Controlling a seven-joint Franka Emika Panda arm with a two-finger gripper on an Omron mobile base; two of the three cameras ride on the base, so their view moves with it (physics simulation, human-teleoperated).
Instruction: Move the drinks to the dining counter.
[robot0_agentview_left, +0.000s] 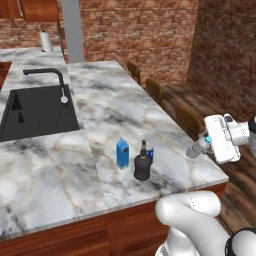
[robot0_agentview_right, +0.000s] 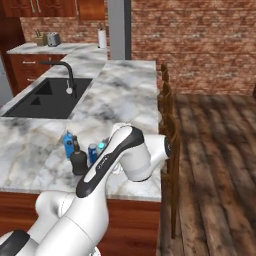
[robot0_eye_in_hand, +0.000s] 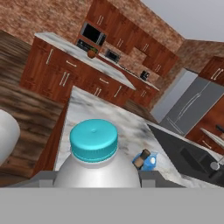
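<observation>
The big marble bench (robot0_agentview_left: 125, 105) has a black sink (robot0_agentview_left: 40, 112) and a black tap (robot0_agentview_left: 52, 80). Brick walls stand behind it, and brown chairs (robot0_agentview_left: 187, 120) line its far side. Near the front edge stand three drinks close together — a blue carton (robot0_agentview_left: 122, 153), a black bottle (robot0_agentview_left: 142, 165) and a can (robot0_agentview_right: 92, 153) just behind it. The fingers (robot0_agentview_left: 200, 145) are clamped on the water bottle (robot0_eye_in_hand: 97, 159) — over the bench, beside the other drinks.

Veined marble dining counter (robot0_agentview_left: 125, 107) with blue carton (robot0_agentview_left: 122, 153), black bottle (robot0_agentview_left: 142, 164), can (robot0_agentview_left: 149, 152) near its corner
</observation>
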